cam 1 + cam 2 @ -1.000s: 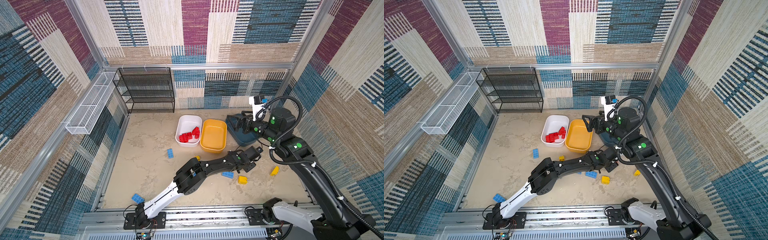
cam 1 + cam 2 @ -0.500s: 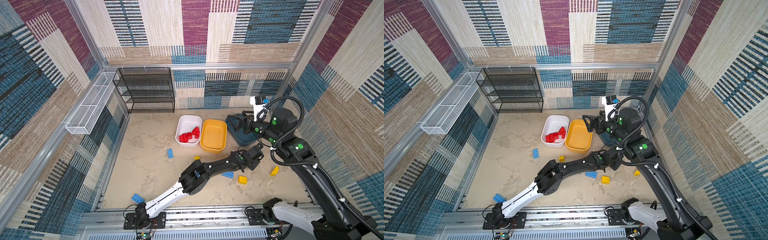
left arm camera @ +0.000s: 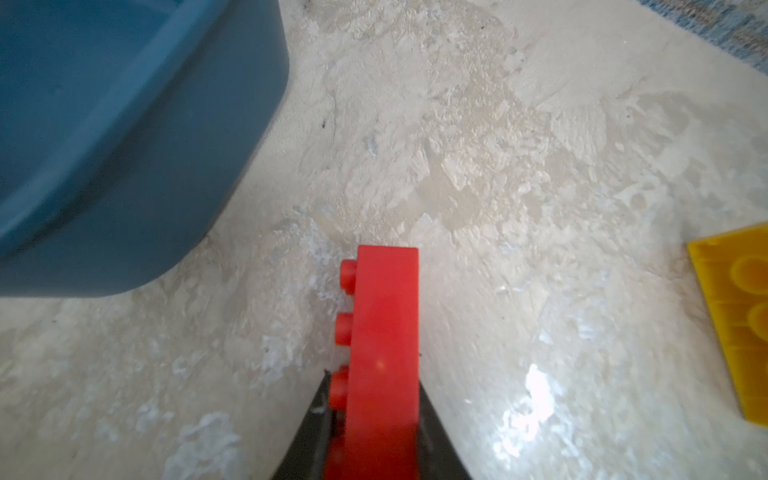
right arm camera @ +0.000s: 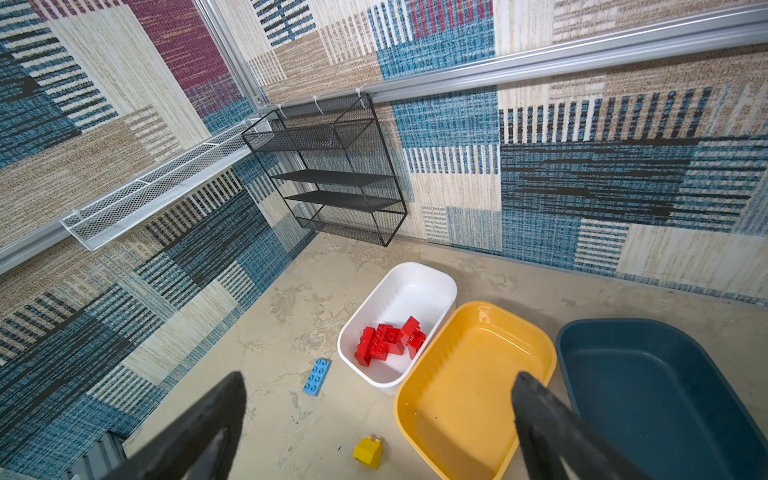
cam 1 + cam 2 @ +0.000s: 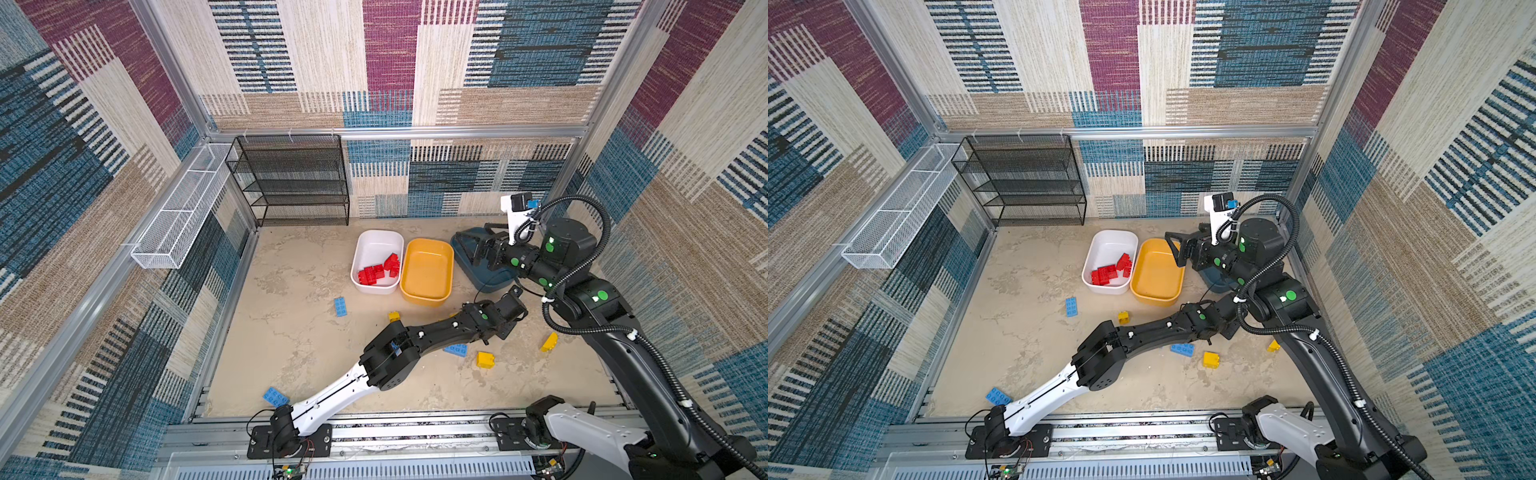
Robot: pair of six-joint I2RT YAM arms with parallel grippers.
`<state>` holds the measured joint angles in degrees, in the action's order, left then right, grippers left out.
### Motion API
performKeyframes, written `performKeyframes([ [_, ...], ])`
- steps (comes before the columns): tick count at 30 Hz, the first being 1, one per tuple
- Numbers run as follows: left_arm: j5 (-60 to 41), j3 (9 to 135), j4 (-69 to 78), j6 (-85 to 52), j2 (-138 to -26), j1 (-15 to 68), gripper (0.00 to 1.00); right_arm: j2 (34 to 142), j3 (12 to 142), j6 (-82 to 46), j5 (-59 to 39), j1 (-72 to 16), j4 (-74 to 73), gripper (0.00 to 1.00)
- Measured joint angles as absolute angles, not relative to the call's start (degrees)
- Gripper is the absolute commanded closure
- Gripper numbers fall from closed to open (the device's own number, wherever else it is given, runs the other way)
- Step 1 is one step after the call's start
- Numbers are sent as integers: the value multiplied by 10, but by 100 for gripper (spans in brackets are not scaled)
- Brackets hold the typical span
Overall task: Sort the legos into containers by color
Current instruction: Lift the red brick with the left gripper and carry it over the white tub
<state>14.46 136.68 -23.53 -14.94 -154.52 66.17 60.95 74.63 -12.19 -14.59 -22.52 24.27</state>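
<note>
In both top views, the left arm (image 5: 436, 332) is stretched across the beige, stone-patterned desk (image 5: 299, 353). The left jaws are hidden beneath its wrist, just beside the dark teal-blue plastic tub (image 5: 492, 282). The right jaws are held up, spread wide, near that tub. Farther from both pairs of jaws, a white rounded plastic tub (image 5: 376, 241) holding a heap of red studded bricks (image 5: 380, 272) is set against a yellow plastic tub (image 5: 428, 270). Loose blue bricks (image 5: 456, 349) and yellow bricks (image 5: 485, 360) are scattered on the desk.

In the left wrist view, a long red studded brick (image 3: 384, 332) is clamped between the narrowed left jaws, with its studs turned toward the teal tub (image 3: 124, 145). A yellow brick (image 3: 735, 328) is seen well apart on the jaws' other side. Whether the red brick is clear of the desk cannot be told.

In the right wrist view, the right jaws are seen wide apart. The yellow tub (image 4: 469, 374), a small yellow brick (image 4: 368, 453) and a flat blue brick (image 4: 317, 377) are framed in the gap between them. The white tub (image 4: 407, 286) is seen farther ahead, and the teal tub (image 4: 665, 395) lies outside one jaw.
</note>
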Motion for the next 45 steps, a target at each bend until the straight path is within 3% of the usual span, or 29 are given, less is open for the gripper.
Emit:
performKeyframes([
  [8, 149, 1264, -234, -132, -1454, 662, 92, 609, 743, -122, -145, -225, 243, 0],
  [17, 162, 972, -156, -121, -1212, 649, 93, 611, 748, -121, -119, -225, 245, 0],
  [29, 161, 679, -128, -166, -937, 499, 92, 644, 676, -118, -54, -232, 247, 0],
  [36, 133, 647, -144, -189, -899, 385, 91, 645, 591, -135, -55, -236, 215, 1],
  [45, 58, 743, -176, -195, -987, 329, 91, 637, 531, -146, -66, -243, 178, 1],
])
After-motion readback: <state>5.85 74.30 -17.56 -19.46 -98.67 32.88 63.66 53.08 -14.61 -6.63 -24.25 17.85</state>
